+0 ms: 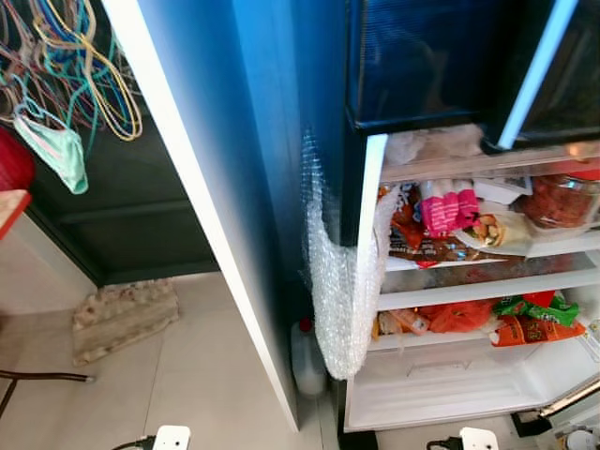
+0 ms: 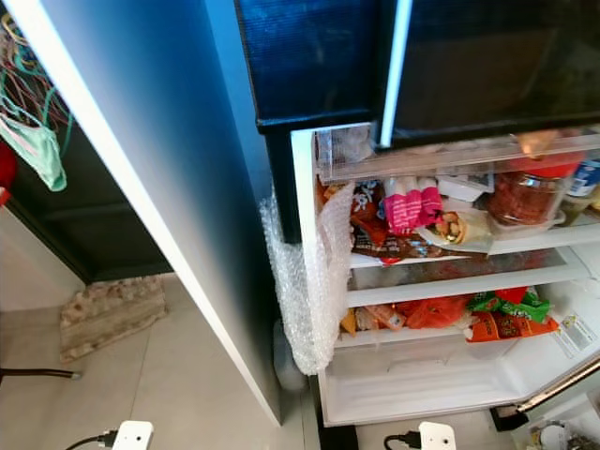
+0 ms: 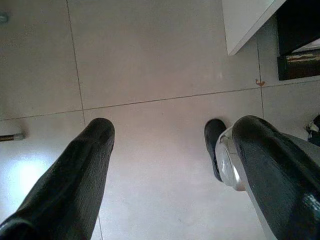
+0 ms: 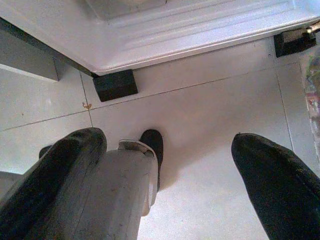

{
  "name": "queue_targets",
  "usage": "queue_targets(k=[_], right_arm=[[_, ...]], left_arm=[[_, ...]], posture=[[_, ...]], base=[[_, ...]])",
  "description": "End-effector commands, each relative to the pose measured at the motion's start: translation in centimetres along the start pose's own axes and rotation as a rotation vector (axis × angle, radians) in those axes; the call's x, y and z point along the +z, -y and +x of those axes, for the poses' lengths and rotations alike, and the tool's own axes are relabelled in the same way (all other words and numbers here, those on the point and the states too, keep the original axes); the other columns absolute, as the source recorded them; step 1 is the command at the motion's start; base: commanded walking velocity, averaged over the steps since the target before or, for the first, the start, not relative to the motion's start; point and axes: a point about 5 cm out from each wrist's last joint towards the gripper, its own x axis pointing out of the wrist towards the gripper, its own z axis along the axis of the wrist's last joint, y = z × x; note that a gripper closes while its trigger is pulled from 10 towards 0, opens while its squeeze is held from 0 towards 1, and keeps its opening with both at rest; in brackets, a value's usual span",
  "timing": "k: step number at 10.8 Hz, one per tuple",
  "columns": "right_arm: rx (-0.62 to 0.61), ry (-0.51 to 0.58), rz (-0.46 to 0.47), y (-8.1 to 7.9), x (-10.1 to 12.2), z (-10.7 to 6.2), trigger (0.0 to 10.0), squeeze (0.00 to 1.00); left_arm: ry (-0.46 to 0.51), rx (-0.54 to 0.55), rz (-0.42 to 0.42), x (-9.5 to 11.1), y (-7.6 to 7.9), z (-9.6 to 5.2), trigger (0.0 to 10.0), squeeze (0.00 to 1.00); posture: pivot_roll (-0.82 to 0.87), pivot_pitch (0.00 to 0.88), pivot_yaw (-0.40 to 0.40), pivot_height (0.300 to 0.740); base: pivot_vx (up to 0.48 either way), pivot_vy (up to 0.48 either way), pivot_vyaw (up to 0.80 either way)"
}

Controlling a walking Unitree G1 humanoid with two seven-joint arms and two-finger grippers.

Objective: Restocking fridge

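I am looking down from the head camera at the open fridge (image 2: 309, 281), its shelves packed with a pink packet (image 2: 412, 208), a jar (image 2: 520, 197) and orange and green bags (image 2: 502, 319), with bubble wrap (image 2: 309, 309) draped over its near edge. My left gripper (image 3: 165, 150) and right gripper (image 4: 170, 155) both hang over the tiled floor (image 3: 150, 60), jaws spread and holding nothing.
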Motion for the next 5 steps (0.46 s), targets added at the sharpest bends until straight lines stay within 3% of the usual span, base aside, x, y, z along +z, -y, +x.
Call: queue_targets(k=[1, 5], right_arm=[[0.007, 0.0, 0.019, -0.43, -0.38, -0.02, 10.0, 0.0], [-0.006, 0.003, 0.026, -0.26, 0.0, 0.04, 10.0, 0.0]], left_arm=[[-0.034, 0.001, 0.034, -0.66, -0.48, -0.18, 10.0, 0.0], [-0.026, 0.021, 0.022, -0.26, -0.51, -0.06, 10.0, 0.0]], posture=[[-0.03, 0.0, 0.094, 0.74], [-0.03, 0.041, 0.084, 0.74]], base=[[0.0, 0.375, 0.0], [0.0, 0.375, 0.0]])
